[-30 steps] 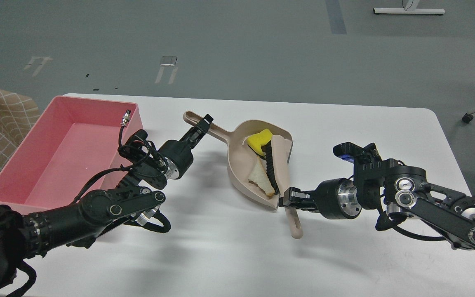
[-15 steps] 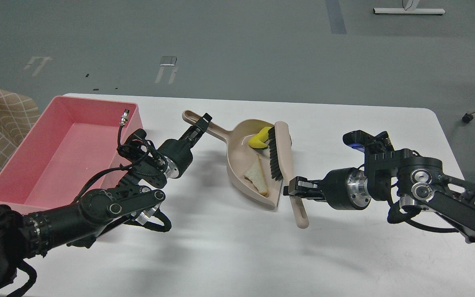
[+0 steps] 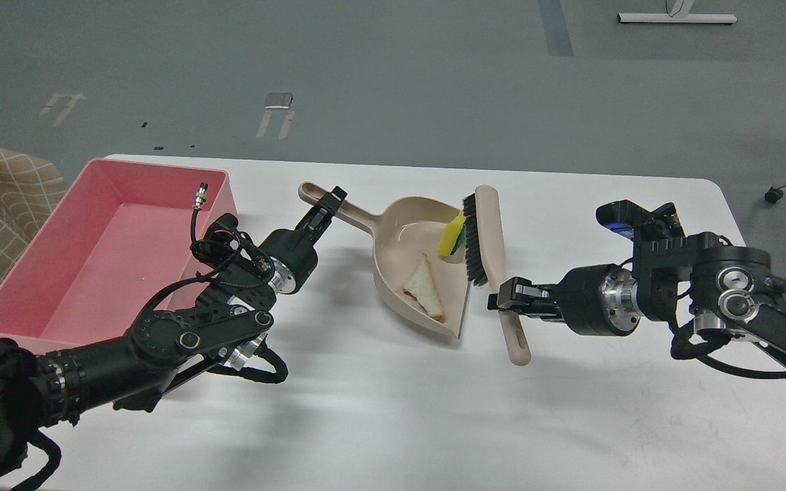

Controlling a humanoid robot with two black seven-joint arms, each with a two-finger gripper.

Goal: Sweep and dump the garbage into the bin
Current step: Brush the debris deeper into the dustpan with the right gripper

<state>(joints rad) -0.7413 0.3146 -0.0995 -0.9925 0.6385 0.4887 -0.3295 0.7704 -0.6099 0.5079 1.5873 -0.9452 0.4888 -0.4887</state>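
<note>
Jaws, left: left gripper [image 3: 325, 206] closed on the dustpan [image 3: 412, 262] handle, near its far end.
Jaws, right: right gripper [image 3: 507, 298] closed on the brush [image 3: 494, 252] handle, between bristle head and hanging hole.
Landmark: dustpan, mid-table [image 3: 379, 409], mouth facing the right arm.
Bread [image 3: 424, 288]: flat on the dustpan floor, well inside the lip.
Sponge [image 3: 452, 235]: at the dustpan's mouth edge, tilted on its side, touching the brush bristles; whether it rested fully inside could not be told.
Brush: just outside the dustpan mouth, bristles toward the pan.
Bin [image 3: 103, 249]: to the handle side of the dustpan, well apart; nothing in it but a loose cable end hanging over its rim.
Stage (judged): sweeping nearly complete; lift and dump not yet done.
Risk 1: sponge could drop back onto the table if the brush pulled away, since it leaned on the bristles at the lip.
Risk 2: grip far out on the handle gives poor leverage; pan might droop or twist when lifted, spilling bread from the open mouth.
Risk 3: left arm's cable near the bin rim could snag during the dump.
</note>
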